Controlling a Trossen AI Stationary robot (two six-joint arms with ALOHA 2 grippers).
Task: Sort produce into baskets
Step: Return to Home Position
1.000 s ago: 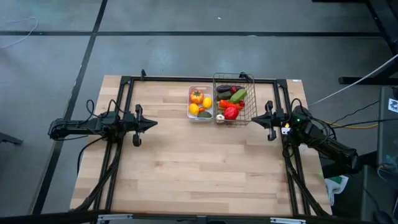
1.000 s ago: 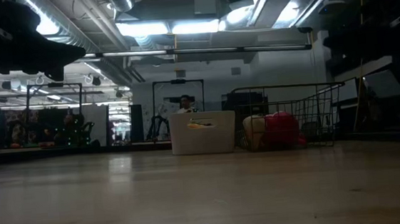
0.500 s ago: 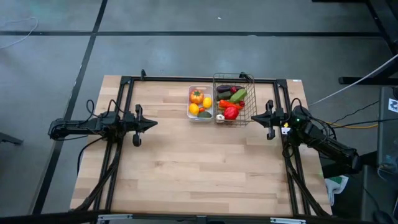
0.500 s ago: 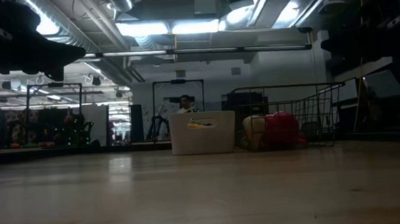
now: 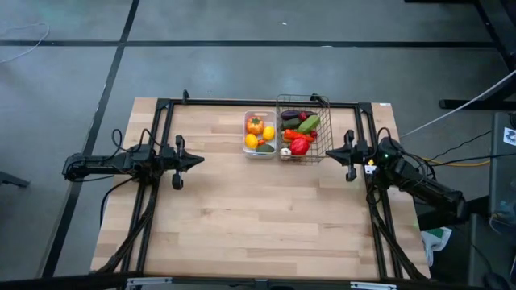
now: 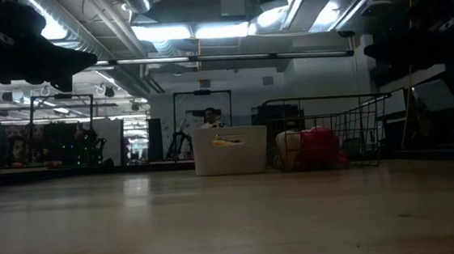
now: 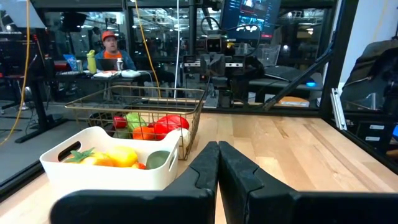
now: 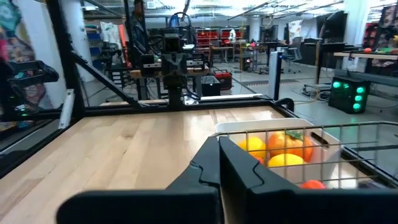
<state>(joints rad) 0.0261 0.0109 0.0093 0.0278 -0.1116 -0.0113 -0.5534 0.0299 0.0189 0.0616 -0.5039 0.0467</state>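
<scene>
tabletop (image 5: pixel 242 217), baskets (image 5: pixel 278 121) between left claw (image 5: pixel 200 159), right claw (image 5: pixel 329 151)

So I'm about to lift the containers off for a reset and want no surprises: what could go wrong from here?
The right gripper, shut, sits close by the wire basket; a swing that way might knock it. The basket stands right beside the white tray, so lifting either may shove the other and spill vegetables. The left gripper, shut, waits well clear at the left.
</scene>
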